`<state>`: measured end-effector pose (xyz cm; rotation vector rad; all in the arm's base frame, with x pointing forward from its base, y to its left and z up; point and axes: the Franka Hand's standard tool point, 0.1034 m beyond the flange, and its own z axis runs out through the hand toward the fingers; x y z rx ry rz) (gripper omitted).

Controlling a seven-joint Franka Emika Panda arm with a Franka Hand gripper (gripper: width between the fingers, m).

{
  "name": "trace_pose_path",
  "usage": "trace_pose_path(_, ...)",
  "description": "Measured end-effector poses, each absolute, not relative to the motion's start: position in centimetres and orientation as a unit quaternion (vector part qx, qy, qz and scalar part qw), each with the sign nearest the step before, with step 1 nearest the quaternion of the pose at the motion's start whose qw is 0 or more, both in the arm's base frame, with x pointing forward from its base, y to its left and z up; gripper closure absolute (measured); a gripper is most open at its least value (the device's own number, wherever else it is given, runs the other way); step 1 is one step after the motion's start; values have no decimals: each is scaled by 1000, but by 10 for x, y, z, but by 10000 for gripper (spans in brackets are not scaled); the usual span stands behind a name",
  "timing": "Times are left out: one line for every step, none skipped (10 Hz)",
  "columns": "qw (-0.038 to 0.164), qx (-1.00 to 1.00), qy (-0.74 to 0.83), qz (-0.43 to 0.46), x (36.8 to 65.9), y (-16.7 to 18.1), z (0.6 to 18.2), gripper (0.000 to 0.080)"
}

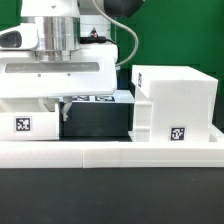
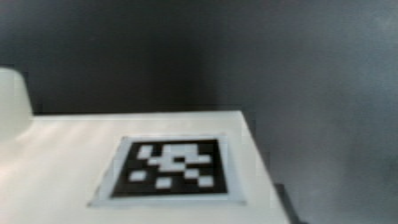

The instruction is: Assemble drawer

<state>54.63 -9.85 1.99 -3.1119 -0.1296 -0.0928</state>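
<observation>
The big white drawer casing (image 1: 175,105) stands at the exterior view's right, with a marker tag on its front. A white tray (image 1: 25,122) with a tag on its front lies at the exterior view's left. My gripper (image 1: 62,106) hangs low at that tray's right end, left of the casing. Its fingers are mostly hidden behind the hand and the tray. The wrist view shows a white part's flat face (image 2: 71,150) very close, with a marker tag (image 2: 173,168) on it. The jaws are nearly closed. No second tray shows.
A long low white wall (image 1: 110,153) runs across the front. The marker board (image 1: 95,98) lies flat behind the gripper. Dark table (image 1: 95,122) shows between tray and casing. A rounded white edge (image 2: 9,100) sits at the wrist view's border.
</observation>
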Motion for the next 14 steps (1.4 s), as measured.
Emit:
trace_pose_path(13, -999, -42, -30, 546, -99, 20, 758)
trace_pose_path(10, -995, -96, -29, 546, -98, 19, 758)
trace_pose_path(8, -992, -127, -29, 546, -97, 19, 758)
trace_pose_path(3, -986, -166, -27, 546, -92, 21, 758)
trace_pose_path(1, -976, -215, -27, 546, -88, 23, 758)
trace_pose_path(0, -965, -261, -27, 545, -84, 24, 758)
trace_pose_path(0, -953, -301, -26, 544, -77, 24, 758)
trace_pose_path(-1, -942, -335, -26, 541, -70, 24, 758)
trace_pose_path(0, -935, -354, -24, 540, -69, 23, 758)
trace_pose_path(0, -927, -374, -22, 539, -71, 22, 758)
trace_pose_path(1, -916, -402, -19, 537, -72, 21, 758)
trace_pose_path(-1, -903, -429, -16, 536, -73, 20, 758)
trace_pose_path(-4, -885, -465, -14, 535, -75, 19, 758)
trace_pose_path(-8, -864, -503, -10, 534, -73, 18, 758)
